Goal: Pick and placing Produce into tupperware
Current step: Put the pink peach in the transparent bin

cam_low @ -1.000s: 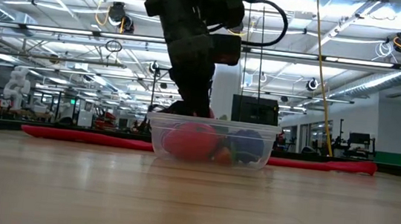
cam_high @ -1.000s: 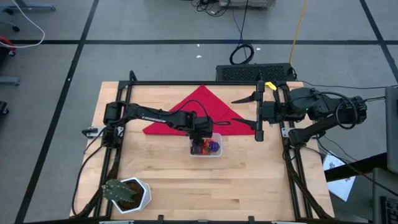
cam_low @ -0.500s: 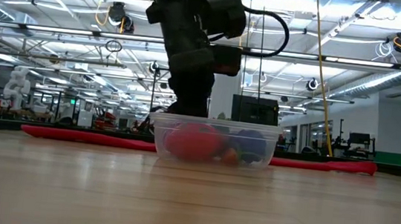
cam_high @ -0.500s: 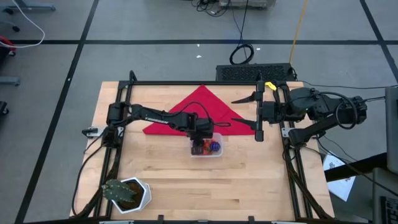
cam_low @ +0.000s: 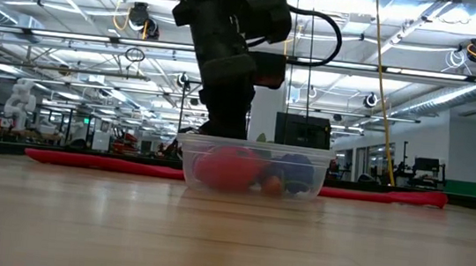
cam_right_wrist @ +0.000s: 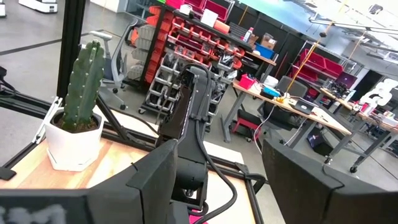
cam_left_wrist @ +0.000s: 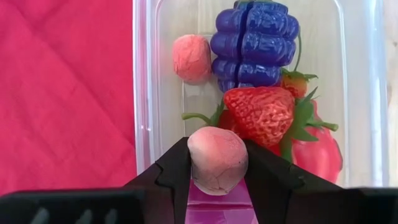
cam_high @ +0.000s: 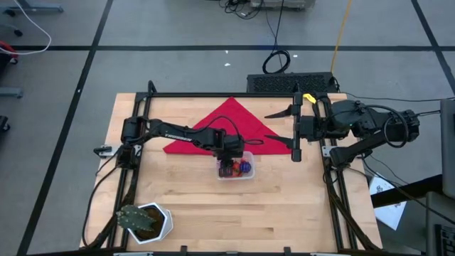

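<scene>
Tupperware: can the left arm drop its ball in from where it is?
Probably yes. The left tool is shut on a pink ball right at the tupperware rim, and the tub is open-topped with bare floor beside the grapes and strawberry.

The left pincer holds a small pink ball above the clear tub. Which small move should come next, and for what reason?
Probably open the left pincer to release the pink ball. In the left wrist view it is shut on the ball above the tupperware, which already holds a strawberry, a purple grape bunch and another ball. The right pincer waits aside, open.
</scene>
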Available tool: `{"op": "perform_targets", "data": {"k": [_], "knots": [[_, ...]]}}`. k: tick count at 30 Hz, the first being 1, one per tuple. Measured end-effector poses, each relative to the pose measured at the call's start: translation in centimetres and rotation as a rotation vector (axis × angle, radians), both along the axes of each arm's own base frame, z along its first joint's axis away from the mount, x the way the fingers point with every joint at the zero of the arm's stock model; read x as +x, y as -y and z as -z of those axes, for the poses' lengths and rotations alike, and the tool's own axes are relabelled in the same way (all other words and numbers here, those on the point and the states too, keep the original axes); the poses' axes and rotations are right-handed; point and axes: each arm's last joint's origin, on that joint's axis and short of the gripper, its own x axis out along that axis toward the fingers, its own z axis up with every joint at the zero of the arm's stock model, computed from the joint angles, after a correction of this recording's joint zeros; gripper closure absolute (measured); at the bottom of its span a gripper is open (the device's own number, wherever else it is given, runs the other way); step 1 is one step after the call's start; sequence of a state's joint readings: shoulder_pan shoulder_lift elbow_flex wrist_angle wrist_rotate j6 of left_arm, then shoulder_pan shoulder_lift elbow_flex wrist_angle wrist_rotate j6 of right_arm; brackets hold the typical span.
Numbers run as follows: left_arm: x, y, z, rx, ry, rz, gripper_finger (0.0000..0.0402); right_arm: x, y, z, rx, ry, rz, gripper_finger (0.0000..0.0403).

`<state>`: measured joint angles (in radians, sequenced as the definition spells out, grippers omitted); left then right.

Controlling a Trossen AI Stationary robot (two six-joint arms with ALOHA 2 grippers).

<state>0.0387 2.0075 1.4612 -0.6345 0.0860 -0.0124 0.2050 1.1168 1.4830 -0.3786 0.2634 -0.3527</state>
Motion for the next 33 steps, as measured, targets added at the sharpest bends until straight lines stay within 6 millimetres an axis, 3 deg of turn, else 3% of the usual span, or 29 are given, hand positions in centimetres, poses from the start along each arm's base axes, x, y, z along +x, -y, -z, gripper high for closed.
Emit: {"op": "perform_targets", "data": {"k": [33], "knots": [[-0.11, -0.37, 0.02, -0.004, -0.011, -0.016, 0.0272, 0.00, 0.00, 0.01, 0.000, -0.001, 0.000, 0.0174]]}}
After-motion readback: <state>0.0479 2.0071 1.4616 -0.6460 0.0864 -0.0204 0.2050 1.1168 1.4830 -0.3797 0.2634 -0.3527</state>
